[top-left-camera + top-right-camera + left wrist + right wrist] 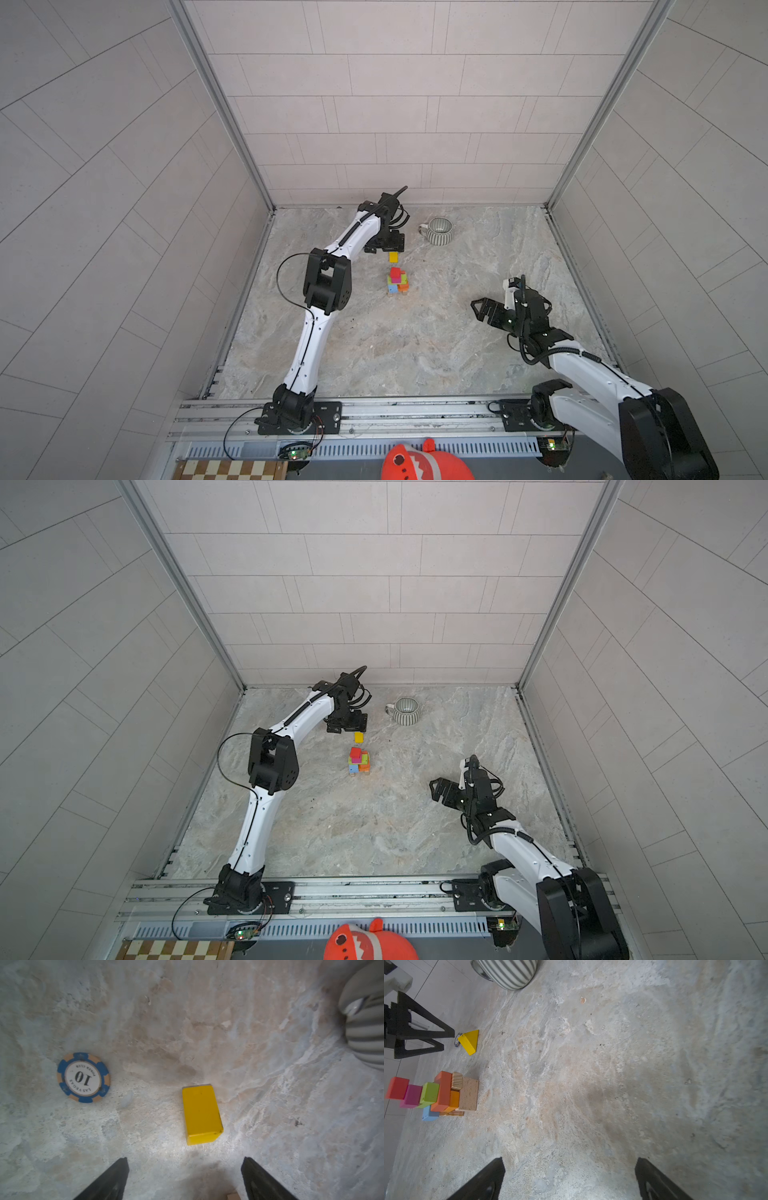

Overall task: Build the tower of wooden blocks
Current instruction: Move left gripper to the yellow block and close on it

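Top views: the wood block tower (397, 282) stands mid-table, a loose yellow block (393, 257) just on its far side, the left gripper (386, 249) just beyond that. Left wrist: its jaws spread wide, holding nothing, the yellow block lying untouched. Right wrist: the right gripper (570, 1159) gapes wide, empty, well right of the tower.

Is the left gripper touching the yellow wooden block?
Apart. The left wrist view shows the left gripper open, with bare tabletop between it and the yellow wooden block lying flat ahead.
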